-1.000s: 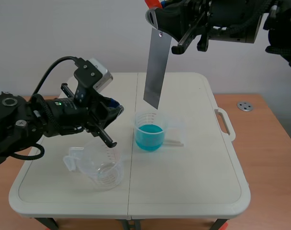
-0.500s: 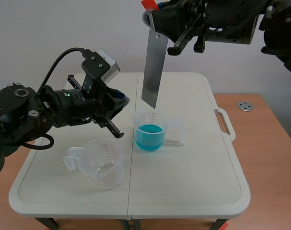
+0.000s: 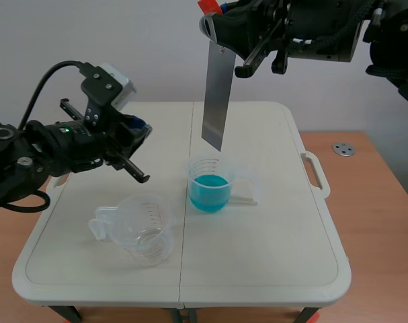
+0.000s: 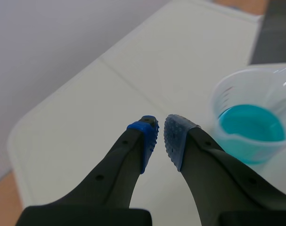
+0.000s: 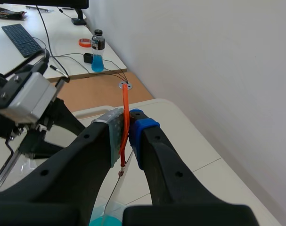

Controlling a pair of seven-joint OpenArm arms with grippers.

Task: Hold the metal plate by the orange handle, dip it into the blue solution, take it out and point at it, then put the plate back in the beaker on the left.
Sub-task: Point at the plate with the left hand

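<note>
White table (image 3: 277, 235): blue solution (image 3: 210, 193) is held in centre beaker (image 3: 225, 169), clear beaker (image 3: 142, 232) at 8 o'clock. Metal plate (image 3: 218, 101) is pinched (orange handle (image 5: 125, 99)) by right gripper (image 5: 128, 126); left gripper (image 4: 160, 133) fingers narrow.

Left end effector (image 4: 160, 136) pinched; right end effector (image 5: 127, 136) raised, clamped.

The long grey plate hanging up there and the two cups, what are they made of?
The plate looks like metal: thin, flat, smooth grey with a dull shine. Its handle is orange, maybe plastic; hard to tell. The cup with blue liquid and the empty cup look like clear plastic: see-through walls with printed measuring marks.
</note>
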